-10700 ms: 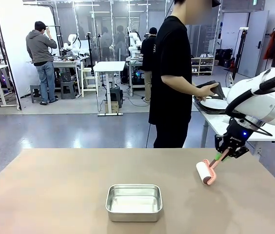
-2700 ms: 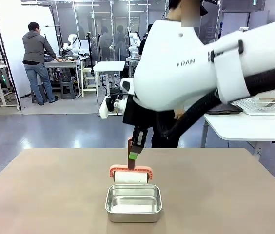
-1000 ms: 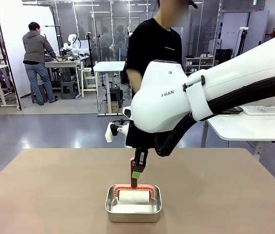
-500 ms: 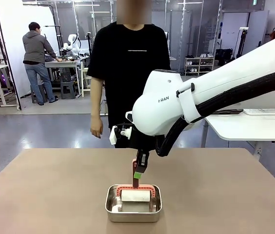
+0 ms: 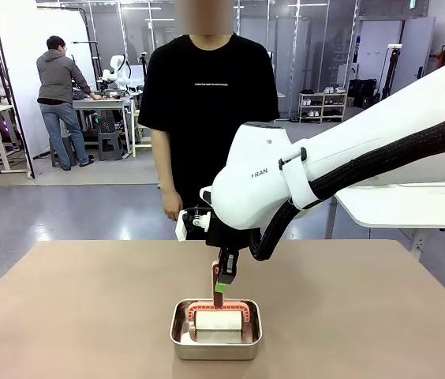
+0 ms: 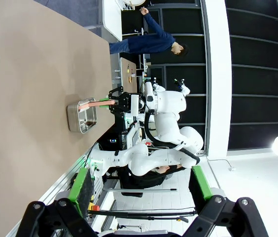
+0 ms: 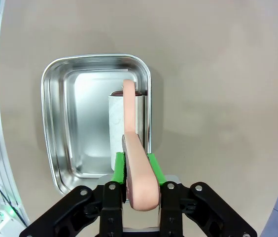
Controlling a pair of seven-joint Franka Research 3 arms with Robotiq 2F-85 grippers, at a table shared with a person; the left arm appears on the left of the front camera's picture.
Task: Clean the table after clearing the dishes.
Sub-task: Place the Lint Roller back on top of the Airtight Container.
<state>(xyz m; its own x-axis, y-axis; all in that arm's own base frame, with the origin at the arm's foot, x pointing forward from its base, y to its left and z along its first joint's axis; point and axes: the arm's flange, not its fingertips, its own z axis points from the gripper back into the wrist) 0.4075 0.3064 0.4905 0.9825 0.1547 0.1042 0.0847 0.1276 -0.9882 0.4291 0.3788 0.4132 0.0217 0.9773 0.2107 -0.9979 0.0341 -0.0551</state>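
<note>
R wrist cam is looking straight down past the right gripper [image 7: 138, 170]: jaws are clamping narrow on the pink handle of a lint roller [image 7: 133, 163], green pads pressing both sides. Just ahead of the jaws the white roll is sitting inside the steel pan [image 7: 65, 123], against the wall nearer the handle; the handle is covering the roll's middle. Front cam is adding what that one isn't: a person [image 5: 211, 103] is standing at the far edge beyond the jaws, arms hanging. L wrist cam is showing the left gripper [image 6: 139, 185] w/ jaws spread wide, nothing between them, well apart from the pan [image 6: 82, 116]; pan contents are too small to read there. Tabletop [image 5: 72, 316] is lying bare to both sides of the R jaws, w/ open room out to every edge. Pan's near rim is sitting close to the front cam's bottom edge.
</note>
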